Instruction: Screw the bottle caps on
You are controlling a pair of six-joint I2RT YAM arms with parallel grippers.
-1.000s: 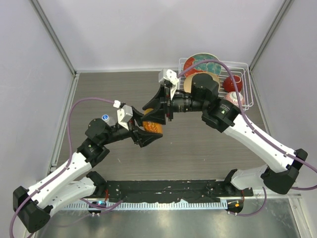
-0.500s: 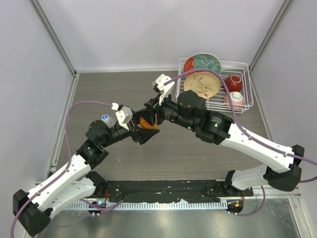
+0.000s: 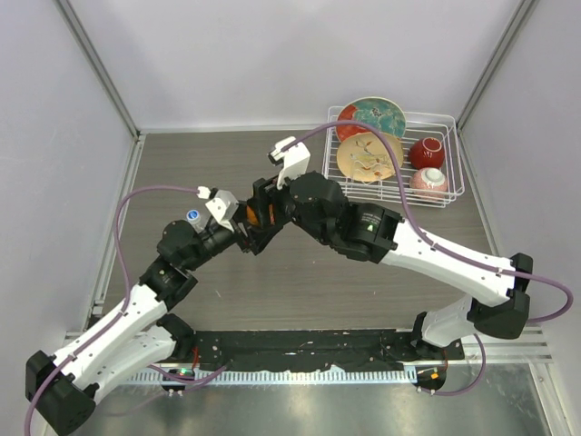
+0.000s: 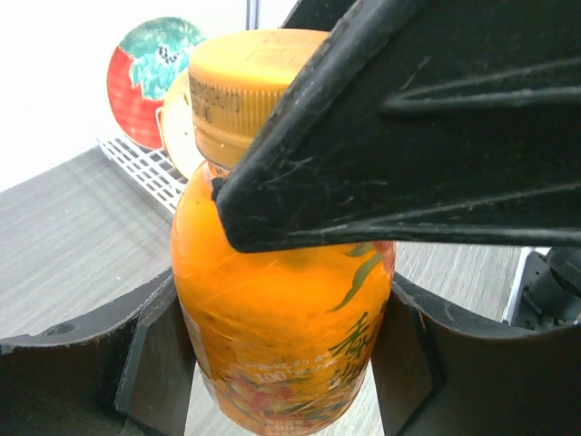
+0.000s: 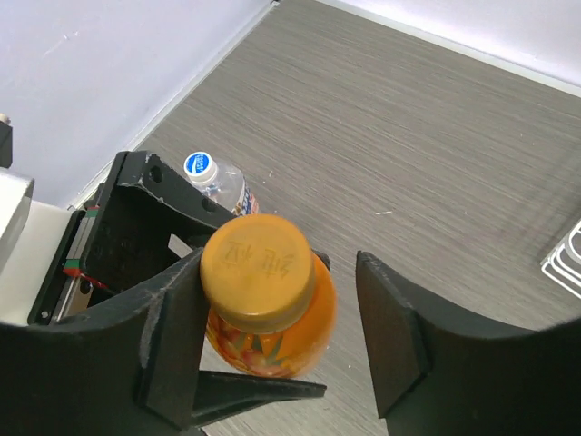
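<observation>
Two arms meet over the middle of the table (image 3: 200, 163), near its centre in the top view. The left gripper (image 4: 281, 363) is clenched on the orange bottle (image 4: 272, 300), one finger pressed to each side of its body, and holds it upright. An amber cap (image 5: 259, 272) sits on the bottle's neck; how tightly it is screwed cannot be told. The right gripper (image 5: 280, 282) reaches in from 3 o'clock and straddles that cap with its jaws released: in the right wrist view one finger (image 5: 172, 345) lies just beside the cap at its 9 o'clock, while the other finger stands apart at 3 o'clock, with bare table showing in the gap. In the left wrist view one right finger crosses in front of the bottle's shoulder and hides part of the cap. The water bottle (image 5: 222, 186) stands on the table at 9 o'clock of the orange bottle in the top view, just beside the left arm, with a blue cap (image 5: 200, 166) on top. At 2 o'clock on the table a wire rack (image 3: 449, 150) holds a red-and-green plate (image 3: 372, 113), a cream plate (image 3: 368, 156), a red bowl (image 3: 427, 153) and a pink bowl (image 3: 428, 182).
</observation>
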